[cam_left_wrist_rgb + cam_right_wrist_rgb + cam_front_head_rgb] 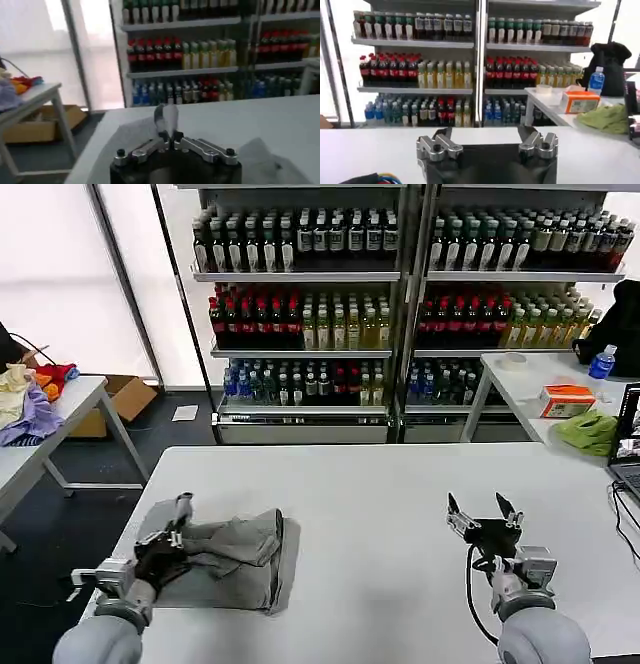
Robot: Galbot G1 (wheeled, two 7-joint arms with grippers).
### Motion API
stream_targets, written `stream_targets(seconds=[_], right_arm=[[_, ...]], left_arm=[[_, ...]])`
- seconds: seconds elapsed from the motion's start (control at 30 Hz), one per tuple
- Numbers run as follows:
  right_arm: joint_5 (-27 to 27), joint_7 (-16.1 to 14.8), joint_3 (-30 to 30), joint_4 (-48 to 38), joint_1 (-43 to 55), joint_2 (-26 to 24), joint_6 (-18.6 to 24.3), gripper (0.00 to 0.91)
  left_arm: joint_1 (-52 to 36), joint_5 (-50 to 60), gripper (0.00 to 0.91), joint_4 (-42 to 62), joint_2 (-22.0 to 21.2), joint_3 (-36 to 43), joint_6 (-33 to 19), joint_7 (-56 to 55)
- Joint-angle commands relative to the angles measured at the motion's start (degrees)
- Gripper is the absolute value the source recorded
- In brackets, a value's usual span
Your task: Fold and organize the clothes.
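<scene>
The soft, limp light grey cotton T-shirt (235, 559), half-folded on the white counter (400, 514) at its left, is best pinched at an edge, where the clenched left claw (180, 514) grips a fold; the right claw (485, 516) hovers released.

The folded T-shirt lies on the counter (380, 514) near its front left corner. The left end effector (175, 529) sits at its left edge. The right end effector (484, 516) is over the counter's front right part, well apart from it. Bottle shelves (400, 304) stand behind the counter's far edge.
</scene>
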Motion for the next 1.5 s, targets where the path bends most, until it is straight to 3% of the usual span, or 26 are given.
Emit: stream_targets(seconds=[0.03,0.93,0.97,1.0,1.03,1.23,1.5], right_arm=[[-1.22,0.05,1.83,2.55,-5.44,1.54,0.44,0.907],[-2.23,0.15,2.38,2.59,-8.26,1.49,1.74,0.907],[-2.24,0.10,2.27,2.54,-8.14,1.45,1.76,0.907],[-2.22,0.08,2.19,2.53,-8.03,1.43,1.75,0.907],[-2.22,0.08,2.12,2.50,-7.92,1.44,1.76,0.907],[-2.15,0.59,1.59,2.08,-7.37,1.42,2.01,0.907],[-1.72,0.94,1.53,1.33,-6.43,0.77,2.00,0.907]], left_arm=[[-2.40,-1.58,0.000,-1.95,-3.70,9.68,1.44,-0.17],[-3.57,-0.37,0.010,3.50,-7.33,11.14,1.45,2.12],[-3.45,-0.41,0.151,3.69,-7.48,11.08,1.33,2.32],[-3.31,-0.73,0.736,3.81,-7.62,11.04,1.19,2.35],[-3.11,-1.45,0.907,3.83,-7.79,11.05,1.09,2.38],[-2.06,-6.97,0.907,2.16,-8.98,12.77,-1.81,3.55],[-1.66,-29.38,0.907,-4.86,-11.89,14.42,-1.04,0.03]])
